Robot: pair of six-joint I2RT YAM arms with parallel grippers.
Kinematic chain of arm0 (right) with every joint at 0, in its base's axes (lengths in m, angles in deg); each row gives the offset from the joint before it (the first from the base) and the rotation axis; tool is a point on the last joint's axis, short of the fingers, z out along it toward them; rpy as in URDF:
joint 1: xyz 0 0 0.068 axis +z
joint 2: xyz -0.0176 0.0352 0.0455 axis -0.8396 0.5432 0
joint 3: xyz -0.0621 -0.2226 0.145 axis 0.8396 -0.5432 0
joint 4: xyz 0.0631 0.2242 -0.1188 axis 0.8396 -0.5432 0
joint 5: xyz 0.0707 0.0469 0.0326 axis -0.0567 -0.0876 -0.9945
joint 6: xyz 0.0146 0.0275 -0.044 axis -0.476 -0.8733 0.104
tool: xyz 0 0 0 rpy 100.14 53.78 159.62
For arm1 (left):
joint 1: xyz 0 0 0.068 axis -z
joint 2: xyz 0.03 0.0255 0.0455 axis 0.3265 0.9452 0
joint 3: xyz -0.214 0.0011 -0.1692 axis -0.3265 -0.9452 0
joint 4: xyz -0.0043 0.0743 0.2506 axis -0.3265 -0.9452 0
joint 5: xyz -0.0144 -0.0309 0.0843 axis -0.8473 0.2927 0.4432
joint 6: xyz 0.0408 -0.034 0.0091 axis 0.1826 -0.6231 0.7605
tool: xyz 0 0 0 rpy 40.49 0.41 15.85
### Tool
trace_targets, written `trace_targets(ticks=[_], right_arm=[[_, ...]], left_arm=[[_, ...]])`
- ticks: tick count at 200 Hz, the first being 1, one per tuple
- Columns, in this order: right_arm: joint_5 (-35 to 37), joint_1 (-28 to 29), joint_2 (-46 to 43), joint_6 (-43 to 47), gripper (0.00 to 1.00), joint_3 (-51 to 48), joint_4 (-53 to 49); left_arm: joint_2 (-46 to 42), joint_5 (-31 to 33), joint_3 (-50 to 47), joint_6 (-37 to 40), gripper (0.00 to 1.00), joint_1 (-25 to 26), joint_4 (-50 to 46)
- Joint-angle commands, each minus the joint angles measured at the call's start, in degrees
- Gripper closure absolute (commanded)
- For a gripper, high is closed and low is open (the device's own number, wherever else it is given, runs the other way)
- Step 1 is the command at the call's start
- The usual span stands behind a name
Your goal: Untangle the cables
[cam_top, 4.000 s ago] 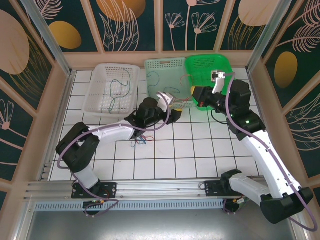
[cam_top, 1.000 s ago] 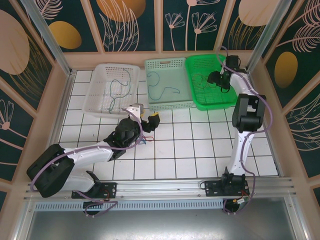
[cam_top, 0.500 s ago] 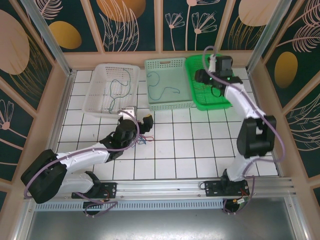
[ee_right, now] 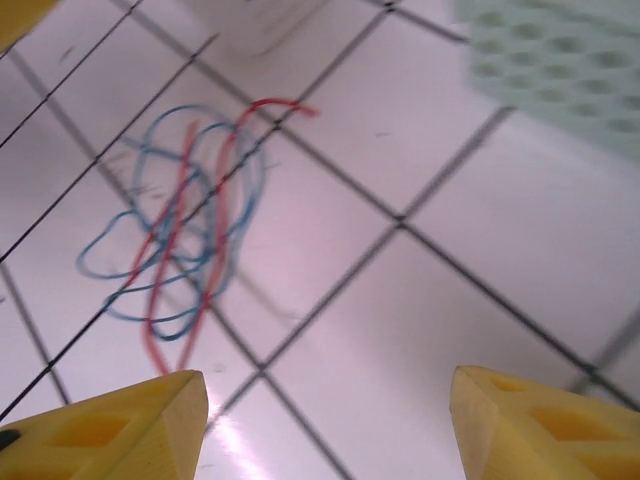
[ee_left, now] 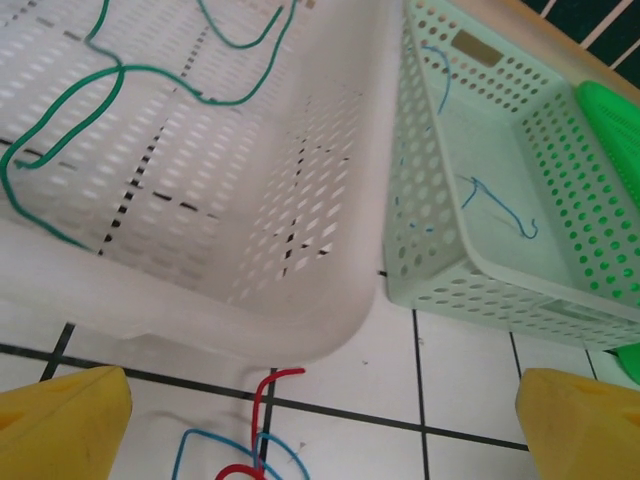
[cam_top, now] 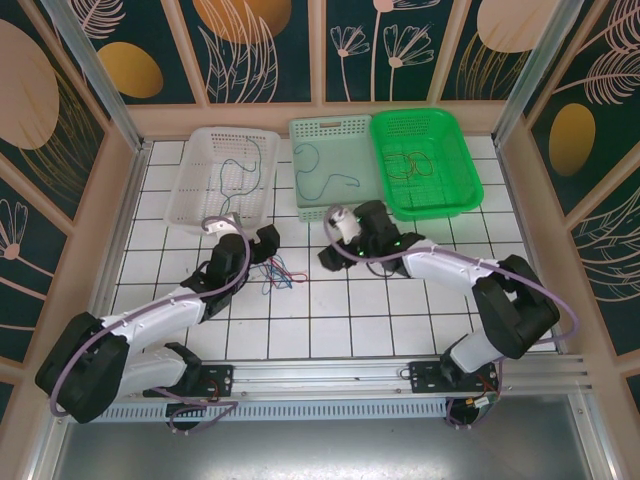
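The tangle [cam_top: 279, 272], a small knot of red and blue wire, lay loose on the white tiled table [cam_top: 400, 300], and everything else sat around it.

Up and to the left of the tangle stood the white basket [cam_top: 225, 175], with a green cable [cam_top: 236, 186] looped across its floor. Just left of the tangle, between it and that basket, hung the left gripper [ee_left: 322, 400]. Its yellow fingers [ee_left: 62, 425] were flung wide, with nothing held between them. In its wrist camera a red strand [ee_left: 268, 395] of the tangle curled up from below, close under the white basket's rounded corner.

To the right of the tangle, a little apart from it, the right gripper [ee_right: 328, 385] hung low over the tiles and was turned towards the knot. Its fingers were parted too and held nothing. Its camera was blurred, but I could see red and blue loops lying crossed over one another ahead of the fingertips.

Above and to the right of the tangle stood the mint basket [cam_top: 338, 165], holding one thin blue cable [ee_left: 497, 203]. Farthest to the right of the tangle was the green basket [cam_top: 452, 190], with a few reddish and dark cables [cam_top: 412, 165] coiled inside it.
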Motion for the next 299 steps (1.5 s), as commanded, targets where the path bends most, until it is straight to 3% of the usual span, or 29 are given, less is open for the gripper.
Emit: trace_targets(ticks=[1,26,121,150,205,299], right_arm=[[0.2,2.8,1.7,-1.0,0.33,-0.8,7.0],[-1.6,4.0,2.0,-2.2,0.34,-2.5,10.5],[-3.1,8.6,11.2,-3.6,0.40,0.7,9.3],[-3.1,8.6,14.2,-2.6,0.55,2.9,7.6],[0.0,8.6,8.9,-3.3,1.00,-0.4,9.3],[4.4,8.5,-3.3,-1.2,1.00,-2.8,0.9]], left_arm=[[1.1,-2.9,-0.7,-2.6,0.01,-0.5,-0.5],[1.9,-3.6,-0.3,-2.2,0.01,-0.5,-0.5],[2.7,-5.0,0.3,-1.8,0.01,-0.5,-0.3],[2.4,-5.0,0.4,-1.6,0.01,-0.5,-0.4],[1.6,-4.6,0.0,-1.2,0.01,-0.4,-0.6],[9.7,-11.8,3.6,-2.5,0.02,-0.3,2.9]])
